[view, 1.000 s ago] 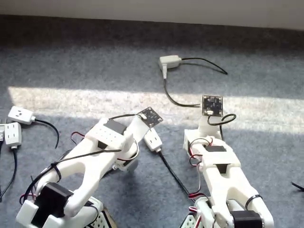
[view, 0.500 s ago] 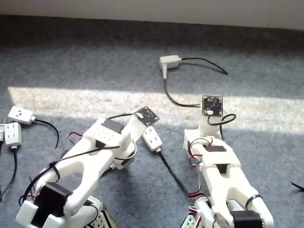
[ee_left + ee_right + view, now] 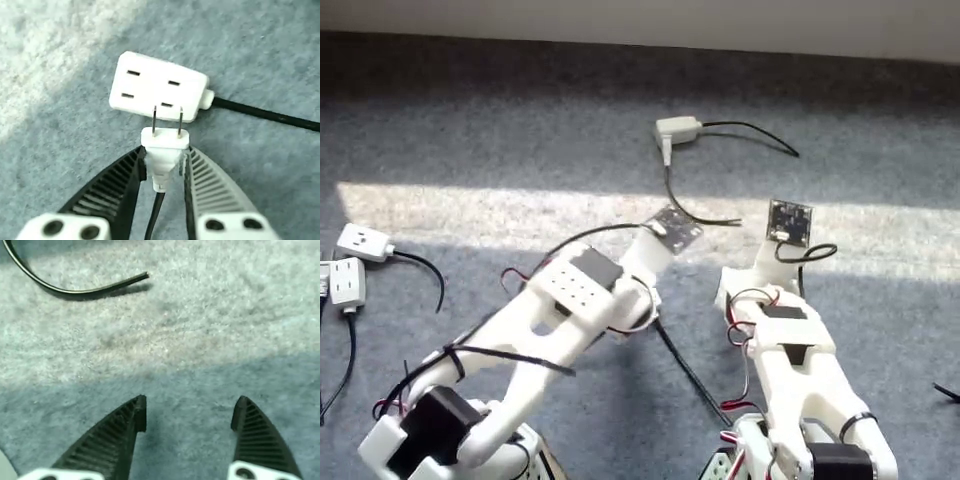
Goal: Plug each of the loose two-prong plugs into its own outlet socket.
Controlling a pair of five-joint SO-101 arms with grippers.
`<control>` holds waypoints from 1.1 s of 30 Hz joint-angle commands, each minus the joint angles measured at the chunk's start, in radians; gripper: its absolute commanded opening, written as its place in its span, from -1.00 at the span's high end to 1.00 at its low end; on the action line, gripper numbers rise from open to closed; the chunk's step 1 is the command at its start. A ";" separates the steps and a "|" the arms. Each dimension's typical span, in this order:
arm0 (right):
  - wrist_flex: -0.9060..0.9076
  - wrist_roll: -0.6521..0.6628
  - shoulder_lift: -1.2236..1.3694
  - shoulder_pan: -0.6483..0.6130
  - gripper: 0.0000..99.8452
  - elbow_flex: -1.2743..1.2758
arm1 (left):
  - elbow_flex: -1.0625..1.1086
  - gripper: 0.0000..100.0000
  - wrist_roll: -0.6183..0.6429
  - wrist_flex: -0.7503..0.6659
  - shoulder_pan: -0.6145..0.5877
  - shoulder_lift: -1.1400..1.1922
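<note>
L gripper [image 3: 165,151]: black ribbed jaws clamped on small white two-prong plug [image 3: 165,142], prongs fwd. Prongs are bare along their full length and not seated. Their tips sit just over the near edge of a white four-slot outlet block [image 3: 150,82] lying flat on grey carpet [image 3: 55,65]. The block's black cord [image 3: 265,114] runs off sideways.

R gripper [image 3: 191,406]: jaws wide apart, nothing between, low over carpet near a loose black cable end [image 3: 80,290].

High view: two spare white outlet blocks [image 3: 362,241] at carpet's left edge. A white connector w/ black leads [image 3: 677,130] lies at the far side, well apart from both arms.
</note>
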 commanded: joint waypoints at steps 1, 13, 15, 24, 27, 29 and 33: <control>-0.022 -0.015 -0.031 0.038 0.44 -0.048 | -0.047 0.88 0.057 -0.025 0.179 -0.010; 0.170 -0.132 -0.033 0.205 0.44 -0.196 | 0.116 0.99 0.057 -0.540 0.219 -0.013; 0.196 -0.110 -0.033 0.188 0.44 -0.209 | 0.116 0.99 0.057 -0.578 0.219 -0.013; 0.297 -0.103 -0.031 0.239 0.44 -0.298 | 0.286 0.99 0.058 -1.030 0.213 -0.012; 0.297 -0.106 -0.022 0.308 0.44 -0.326 | 0.400 0.99 0.057 -1.246 0.213 -0.013; 0.297 -0.104 -0.022 0.312 0.44 -0.334 | 0.443 0.99 0.057 -1.346 0.213 -0.013; 0.300 -0.068 -0.031 0.237 0.57 -0.325 | 0.498 0.99 0.057 -1.438 0.174 -0.013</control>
